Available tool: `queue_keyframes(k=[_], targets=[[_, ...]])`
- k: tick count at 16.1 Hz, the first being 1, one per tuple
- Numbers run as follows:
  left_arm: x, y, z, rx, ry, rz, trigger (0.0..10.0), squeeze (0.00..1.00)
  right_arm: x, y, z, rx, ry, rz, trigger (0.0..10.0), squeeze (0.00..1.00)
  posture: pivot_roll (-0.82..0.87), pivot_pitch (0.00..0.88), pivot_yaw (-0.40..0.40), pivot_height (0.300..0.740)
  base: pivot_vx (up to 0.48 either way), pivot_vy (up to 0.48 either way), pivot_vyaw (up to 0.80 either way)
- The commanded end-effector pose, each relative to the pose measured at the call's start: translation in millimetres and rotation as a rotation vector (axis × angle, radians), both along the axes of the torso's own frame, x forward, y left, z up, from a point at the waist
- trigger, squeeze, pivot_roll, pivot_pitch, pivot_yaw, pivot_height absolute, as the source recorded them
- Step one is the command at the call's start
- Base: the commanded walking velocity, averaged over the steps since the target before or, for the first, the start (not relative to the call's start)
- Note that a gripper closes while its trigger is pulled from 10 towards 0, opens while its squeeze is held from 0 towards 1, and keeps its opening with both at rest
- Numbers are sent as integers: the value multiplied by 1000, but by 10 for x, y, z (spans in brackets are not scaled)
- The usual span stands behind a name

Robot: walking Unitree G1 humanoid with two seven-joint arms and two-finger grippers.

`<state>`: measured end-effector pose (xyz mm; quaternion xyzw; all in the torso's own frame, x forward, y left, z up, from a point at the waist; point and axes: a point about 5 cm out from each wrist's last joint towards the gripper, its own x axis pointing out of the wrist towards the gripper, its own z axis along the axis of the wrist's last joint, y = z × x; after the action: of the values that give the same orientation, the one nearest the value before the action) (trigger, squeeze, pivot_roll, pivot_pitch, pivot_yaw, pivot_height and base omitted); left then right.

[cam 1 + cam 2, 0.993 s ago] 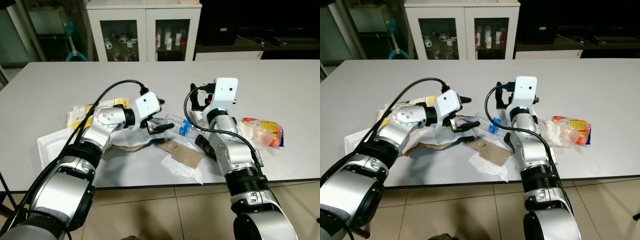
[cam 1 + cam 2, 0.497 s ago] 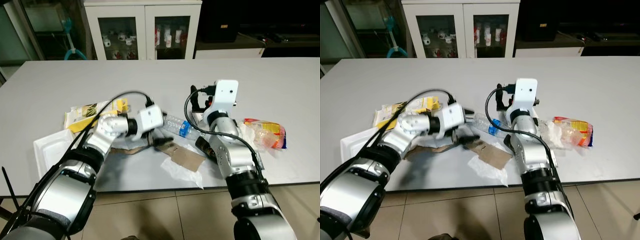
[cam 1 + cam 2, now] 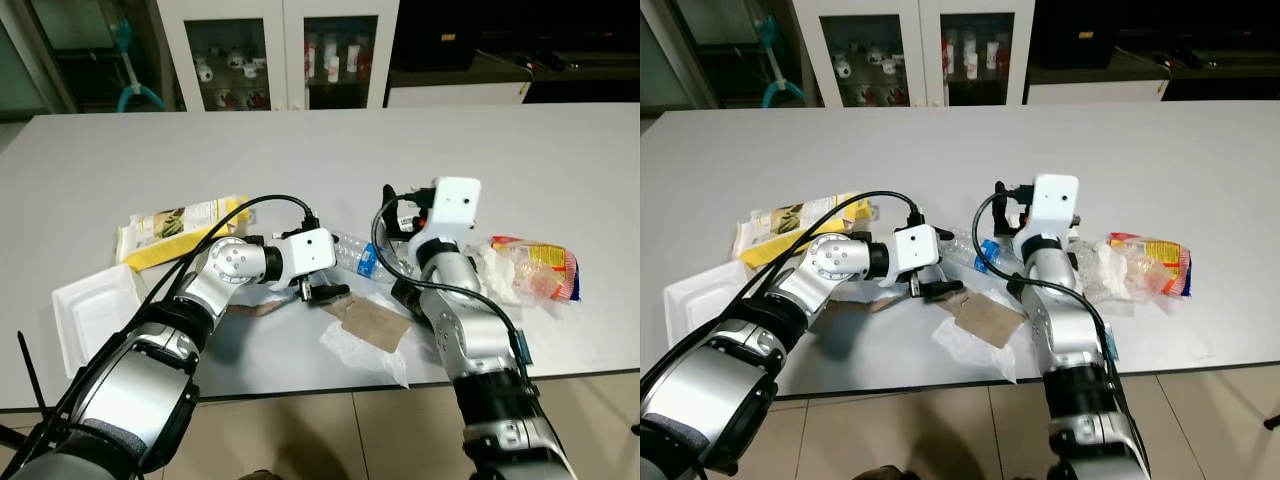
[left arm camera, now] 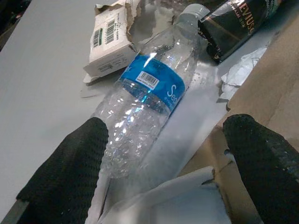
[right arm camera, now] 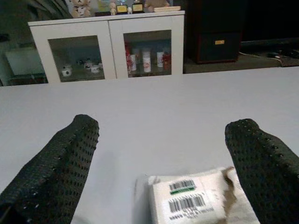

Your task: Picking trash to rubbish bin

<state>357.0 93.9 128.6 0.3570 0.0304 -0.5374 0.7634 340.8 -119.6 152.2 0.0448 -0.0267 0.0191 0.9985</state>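
Observation:
A clear plastic bottle [image 3: 352,254] with a blue label [image 4: 150,88] lies on its side on the grey table [image 3: 500,140]. My left gripper [image 3: 322,292] is open low over the table at the bottle's near side, by a torn brown cardboard piece [image 3: 372,322]. In the left wrist view its black fingers [image 4: 70,177] stand wide apart with the bottle ahead between them. Just right of the bottle, my right gripper [image 3: 397,213] is open over a small white barcode box [image 5: 187,201], holding nothing.
Around the bottle lie a white tissue [image 3: 366,350], a dark labelled can [image 4: 232,24], a yellow snack packet [image 3: 176,228], a white foam tray [image 3: 88,316] and an orange snack bag [image 3: 536,270]. A white glass-door cabinet [image 3: 280,50] stands behind the table.
The camera has tilted down a little. My left gripper has dropped lower and turned, ending close to the table by the cardboard. The right arm has barely moved.

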Motion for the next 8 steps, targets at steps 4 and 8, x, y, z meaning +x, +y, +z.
queue_keyframes(k=[4,8], targets=[[38,-148,103,65,-71,-59,10000,0,-95,61,4,14,10,19,10000,0,-41,117,45,740,0,0,0],[50,-290,182,120,-134,-119,10000,0,-180,63,-17,30,17,11,10000,0,-55,138,71,740,0,0,0]])
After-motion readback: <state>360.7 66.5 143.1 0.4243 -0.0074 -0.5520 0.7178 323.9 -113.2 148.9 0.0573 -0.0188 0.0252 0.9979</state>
